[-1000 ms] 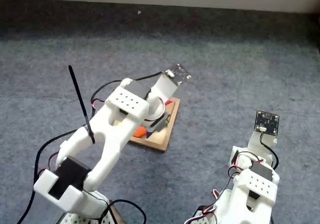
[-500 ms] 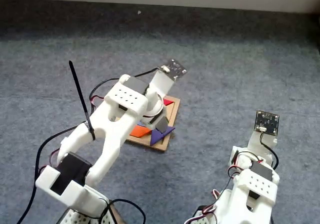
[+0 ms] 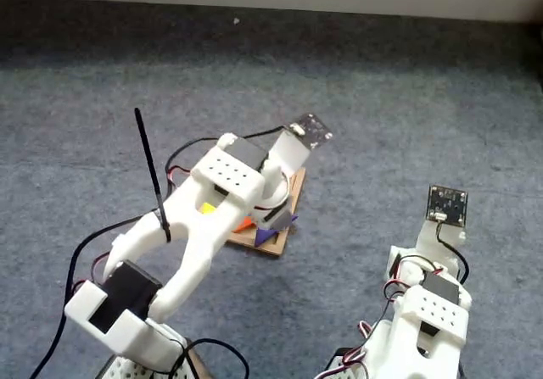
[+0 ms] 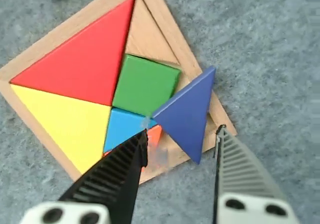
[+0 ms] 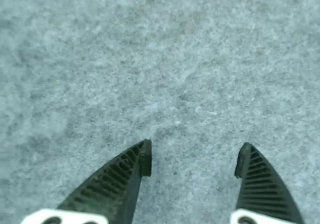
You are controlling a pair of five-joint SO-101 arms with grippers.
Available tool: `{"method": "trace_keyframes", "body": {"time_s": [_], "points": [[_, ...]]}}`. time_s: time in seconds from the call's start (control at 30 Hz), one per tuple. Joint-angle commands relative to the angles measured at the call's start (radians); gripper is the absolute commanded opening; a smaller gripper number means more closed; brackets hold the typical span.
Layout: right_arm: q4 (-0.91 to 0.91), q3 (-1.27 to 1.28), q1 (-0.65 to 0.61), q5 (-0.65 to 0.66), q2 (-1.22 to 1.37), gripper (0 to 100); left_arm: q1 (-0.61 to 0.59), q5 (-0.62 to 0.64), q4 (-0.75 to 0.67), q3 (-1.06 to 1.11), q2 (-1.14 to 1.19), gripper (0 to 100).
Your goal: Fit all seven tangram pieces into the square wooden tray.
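We judge the job well along. In the wooden tray point(image 4: 170, 28) on the grey carpet point(image 5: 150, 58), the big red triangle point(image 4: 85, 63) and yellow triangle point(image 4: 65, 121) sit flat. The dark blue triangle point(image 4: 187, 114) lies askew across the rim. The green square point(image 4: 145, 83), light blue piece point(image 4: 122, 126) and orange sliver point(image 4: 154, 134) are seated, and one triangular piece is bare wood. The left gripper point(image 4: 181, 139) has its fingers spread either side of the dark blue triangle, though we cannot tell if they touch it. The right gripper point(image 5: 192, 159) hangs agape over carpet, holding nothing.

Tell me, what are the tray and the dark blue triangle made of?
The tray looks like plain, unpainted wood: it is pale tan, with faint grain. The dark blue triangle is probably wood too, under smooth, matte paint. Its colour is flat and even, so no grain shows to prove it.
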Motion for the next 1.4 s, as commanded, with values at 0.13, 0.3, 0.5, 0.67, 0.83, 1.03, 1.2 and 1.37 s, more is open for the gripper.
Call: {"method": "trace_keyframes", "body": {"time_s": [0.13,0.3,0.5,0.67,0.83,1.03,1.2,1.37], "points": [[-0.021,0.001,-0.015,0.0,-0.013,26.5,0.058,-0.005,-0.103,0.088,-0.001,26],[-0.021,0.001,-0.015,0.0,-0.013,26.5,0.056,-0.005,-0.12,0.122,0.001,27],[-0.021,0.001,-0.015,0.0,-0.013,26.5,0.024,-0.005,-0.239,0.173,0.001,27],[-0.021,0.001,-0.015,0.0,-0.013,26.5,0.028,-0.005,-0.236,0.176,0.001,27],[-0.021,0.001,-0.015,0.0,-0.013,26.5,0.028,-0.005,-0.219,0.114,0.07,27],[-0.021,0.002,-0.015,0.0,-0.013,26.5,0.059,-0.072,-0.04,0.008,0.183,25],[-0.021,0.002,-0.015,0.0,-0.013,26.5,0.091,-0.074,-0.002,0.024,0.186,19],[-0.021,0.002,-0.015,0.0,-0.013,26.5,0.11,-0.057,0.046,0.027,0.186,19]]}}
